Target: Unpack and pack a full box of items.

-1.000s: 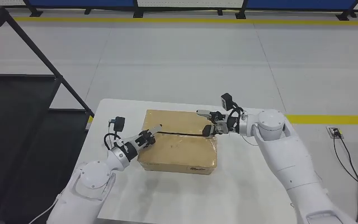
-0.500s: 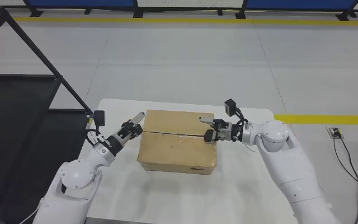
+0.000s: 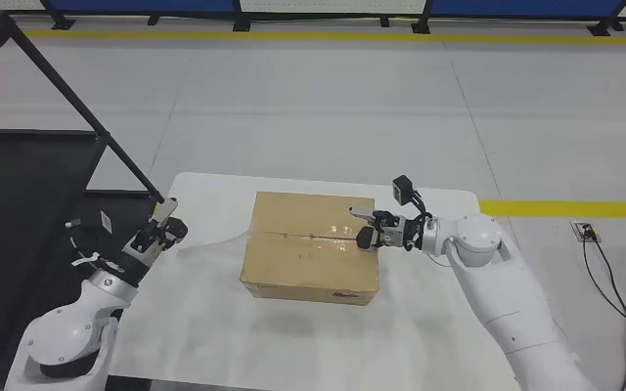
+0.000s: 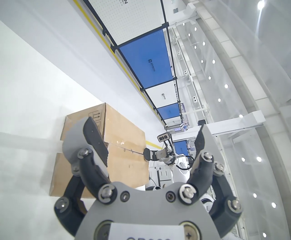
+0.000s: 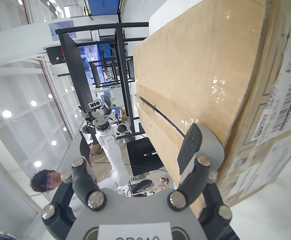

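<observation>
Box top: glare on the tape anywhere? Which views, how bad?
Top view: faint glints along the taped seam of the box. Right wrist view: worst, bright white specks scattered on the tape beside the seam. Left wrist view: a few small glints at the seam, and the ceiling lamps flare against the roof.

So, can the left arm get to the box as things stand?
Probably yes: the left gripper is open and apart from the box, and nothing stands on the table between them.
</observation>
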